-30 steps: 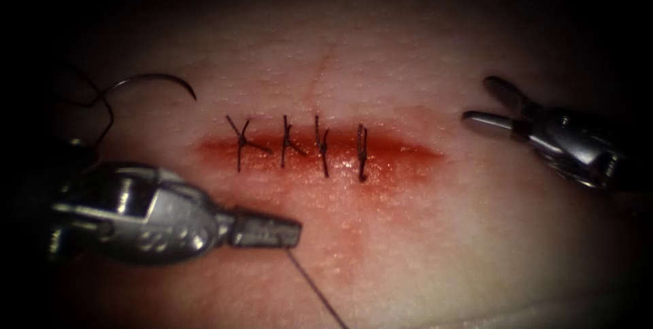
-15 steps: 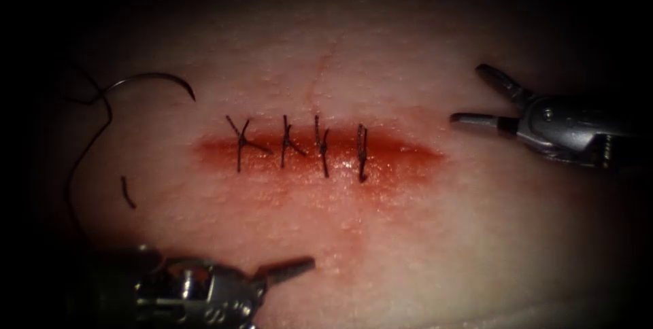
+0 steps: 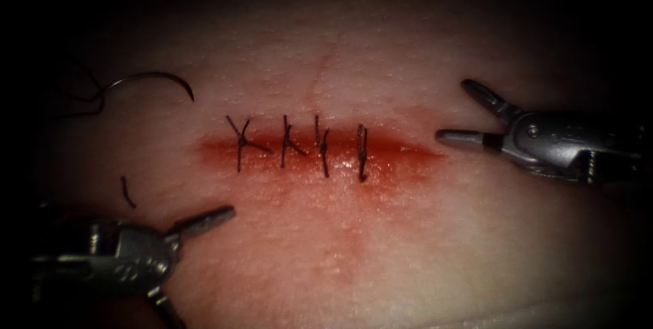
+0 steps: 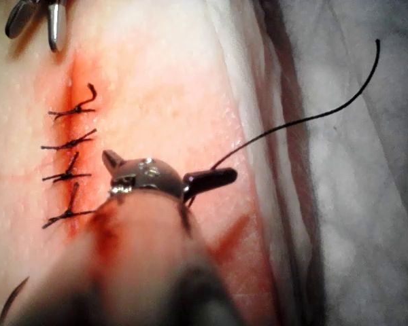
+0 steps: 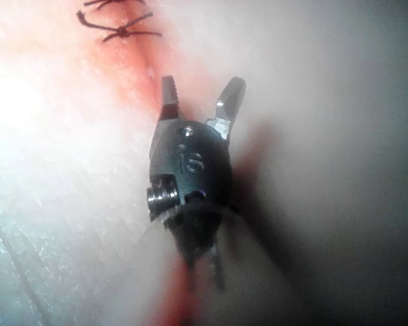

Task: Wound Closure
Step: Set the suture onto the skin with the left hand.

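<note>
Left tool (image 3: 201, 264) is hanging with jaws spread wide, gripping nothing; loose thread (image 4: 292, 122) is lying by one jaw. Right tool (image 3: 452, 110) is also gaping, empty, just off the right end of the cut (image 3: 408, 152). Needle (image 3: 153, 75) is lying free on the tissue (image 3: 408, 247), not in it, beyond the left tool, well apart, left of the cut. Judging: thin, stiff, slick steel, likely rolling if nudged. Best taken mid-curve, clear of the point and the thread end.

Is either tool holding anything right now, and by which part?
Nothing is held. The left tool and right tool are both open and empty; the needle lies free on the tissue, left of the cut.
</note>
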`<state>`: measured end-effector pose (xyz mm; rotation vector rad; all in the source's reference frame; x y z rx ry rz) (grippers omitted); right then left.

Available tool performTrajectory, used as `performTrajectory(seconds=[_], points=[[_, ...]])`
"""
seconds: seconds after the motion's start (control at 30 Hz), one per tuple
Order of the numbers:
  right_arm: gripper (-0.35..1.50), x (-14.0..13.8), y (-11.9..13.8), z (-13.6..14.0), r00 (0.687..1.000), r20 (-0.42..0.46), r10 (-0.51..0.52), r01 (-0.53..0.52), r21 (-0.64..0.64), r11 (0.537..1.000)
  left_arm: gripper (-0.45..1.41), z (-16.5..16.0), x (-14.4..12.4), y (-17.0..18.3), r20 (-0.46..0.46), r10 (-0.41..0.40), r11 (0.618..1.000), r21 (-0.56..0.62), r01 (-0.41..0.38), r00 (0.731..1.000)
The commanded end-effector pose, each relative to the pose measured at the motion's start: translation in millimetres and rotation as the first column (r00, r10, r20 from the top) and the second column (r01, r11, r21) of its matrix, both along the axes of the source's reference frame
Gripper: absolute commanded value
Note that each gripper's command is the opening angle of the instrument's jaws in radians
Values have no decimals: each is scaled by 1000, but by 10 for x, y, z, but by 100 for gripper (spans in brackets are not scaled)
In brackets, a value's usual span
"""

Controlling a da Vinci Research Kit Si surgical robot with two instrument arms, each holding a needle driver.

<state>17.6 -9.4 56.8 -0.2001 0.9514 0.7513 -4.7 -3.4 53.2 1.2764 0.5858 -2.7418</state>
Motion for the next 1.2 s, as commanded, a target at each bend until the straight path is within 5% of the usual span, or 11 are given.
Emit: performTrajectory(seconds=[0.03, 0.37, 0.53, 0.87, 0.97, 1.2], points=[[136, 9, -1, 6, 1000, -7, -3, 3, 0, 1000, 115, -3, -4, 20, 47, -74, 997, 20, 73, 996], [135, 14, -7, 1, 1000, -16, -8, 8, 0, 1000, 104, -8, -4, 64, 72, -254, 961, 135, 243, 965], [133, 17, -9, 0, 1000, -21, -11, 11, 0, 1000, 103, 17, -14, 46, 47, -225, 969, 119, 219, 973], [133, 31, -12, 0, 999, -31, -28, 28, -5, 1000, 104, 93, -50, 17, -7, -330, 944, -3, 330, 944], [130, 36, -13, 0, 998, -43, -47, 47, -6, 999, 111, 127, -53, -6, 17, -315, 949, -18, 315, 949], [128, 41, -14, 0, 998, -43, -53, 52, -9, 999, 113, 152, -42, -31, 55, -259, 962, -75, 263, 964]])
